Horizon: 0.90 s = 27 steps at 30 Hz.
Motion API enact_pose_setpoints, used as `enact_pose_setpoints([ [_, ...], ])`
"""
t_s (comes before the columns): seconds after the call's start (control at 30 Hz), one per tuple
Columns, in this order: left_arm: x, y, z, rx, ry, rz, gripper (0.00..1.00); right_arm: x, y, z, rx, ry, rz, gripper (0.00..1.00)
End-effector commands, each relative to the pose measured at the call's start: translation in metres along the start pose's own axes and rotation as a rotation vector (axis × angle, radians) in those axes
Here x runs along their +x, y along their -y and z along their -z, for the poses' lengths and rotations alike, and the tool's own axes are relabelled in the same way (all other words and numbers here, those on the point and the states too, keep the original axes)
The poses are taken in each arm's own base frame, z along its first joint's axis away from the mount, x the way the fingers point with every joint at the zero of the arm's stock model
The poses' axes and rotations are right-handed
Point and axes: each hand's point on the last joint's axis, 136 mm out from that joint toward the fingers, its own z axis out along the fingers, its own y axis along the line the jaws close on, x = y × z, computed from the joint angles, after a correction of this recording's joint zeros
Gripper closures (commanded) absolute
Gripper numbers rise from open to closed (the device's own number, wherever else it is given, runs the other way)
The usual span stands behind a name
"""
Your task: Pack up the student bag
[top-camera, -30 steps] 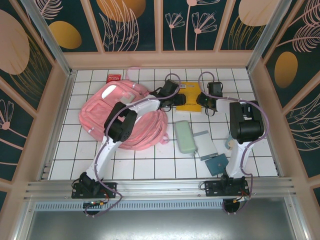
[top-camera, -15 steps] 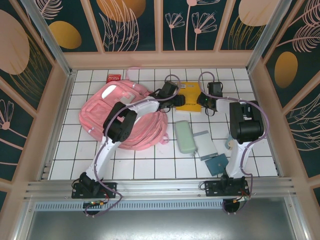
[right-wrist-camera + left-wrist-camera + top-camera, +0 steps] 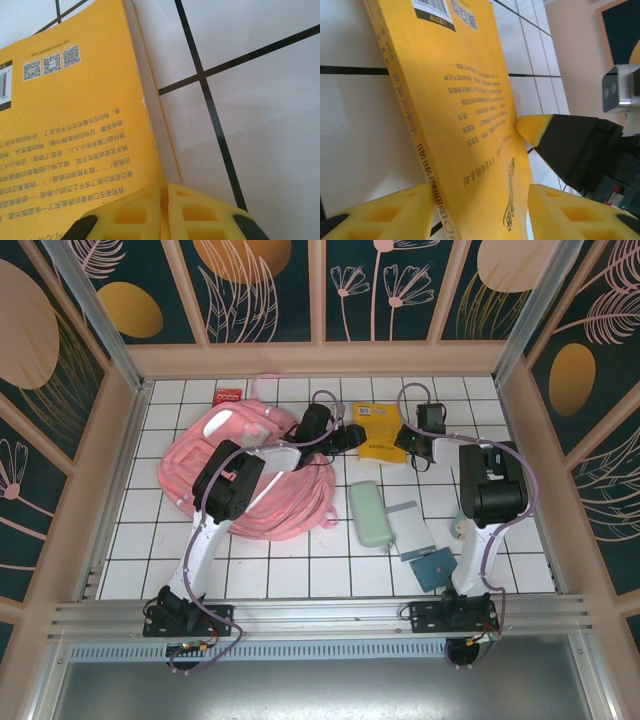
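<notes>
The student bag [image 3: 240, 480], soft and pink, lies at the left of the tiled floor. To its right is a yellow book [image 3: 380, 430], between my two grippers. My left gripper [image 3: 345, 436] has the book's left end [image 3: 470, 115] between its fingers. One finger [image 3: 385, 212] presses the spine and the other [image 3: 570, 210] is over the cover near the spine. The book looks tilted up. My right gripper [image 3: 406, 443] is at the book's right edge. Its fingers [image 3: 135, 215] are pressed together where the cover's edge [image 3: 75, 125] runs in, and its tip [image 3: 534, 128] touches the book.
A pale green pencil case [image 3: 368, 513], a grey notebook [image 3: 410, 530] and a dark teal square [image 3: 432, 568] lie right of the bag. A small red box [image 3: 227, 395] sits by the back wall. Wooden walls [image 3: 520, 440] enclose the floor.
My left arm's wrist has swung left toward the bag while staying at the book's left end. The right arm has stayed at the book's right edge.
</notes>
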Motion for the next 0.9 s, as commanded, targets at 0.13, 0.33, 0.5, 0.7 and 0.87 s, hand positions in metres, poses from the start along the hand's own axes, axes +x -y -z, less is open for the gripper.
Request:
enact_pose_setpoints([
  [0.13,0.024,0.065,-0.005,0.236,-0.061,-0.107,0.46,0.040,-0.038,-0.003,-0.140,-0.139,0.014,0.90],
  [0.33,0.016,0.057,-0.006,0.114,-0.029,-0.234,0.45,0.038,-0.038,-0.002,-0.139,-0.138,0.014,0.89],
  [0.5,0.029,0.041,-0.021,0.006,-0.072,-0.351,0.41,0.036,-0.039,-0.001,-0.140,-0.134,0.015,0.89],
  [0.7,0.033,0.066,-0.023,0.134,-0.056,-0.267,0.45,0.037,-0.039,-0.002,-0.137,-0.136,0.010,0.88],
  [0.87,0.029,0.099,-0.019,0.291,-0.068,-0.064,0.46,0.037,-0.039,-0.001,-0.134,-0.137,0.008,0.88],
])
